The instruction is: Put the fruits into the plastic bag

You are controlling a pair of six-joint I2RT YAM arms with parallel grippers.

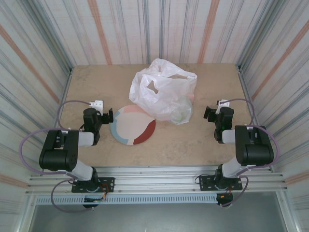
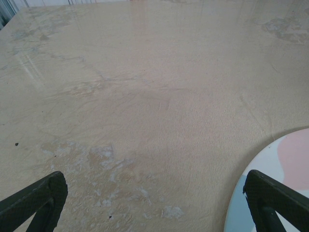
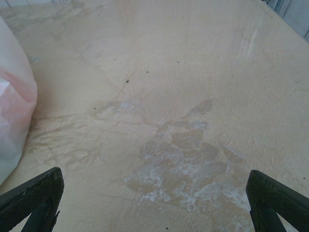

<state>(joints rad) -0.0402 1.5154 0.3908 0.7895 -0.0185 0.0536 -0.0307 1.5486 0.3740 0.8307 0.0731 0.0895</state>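
The white crinkly plastic bag (image 1: 161,89) lies bunched at the middle back of the table, one handle hole facing up. Through its thin lower right side a greenish fruit (image 1: 182,112) shows faintly, and a pink tint (image 1: 191,96) sits at its right edge. The bag's side (image 3: 12,111), with a pink blush behind the film, is at the left of the right wrist view. My left gripper (image 1: 109,116) (image 2: 154,208) is open over bare table, just left of the plate. My right gripper (image 1: 207,114) (image 3: 154,203) is open too, right of the bag, with nothing between its fingers.
A round flat pastel-and-maroon plate (image 1: 133,124) (image 2: 285,159) lies in front of the bag, partly under it, with nothing on its visible surface. Striped walls close in the table (image 1: 96,92) on three sides. A worn whitish patch (image 3: 188,164) marks the surface under the right gripper.
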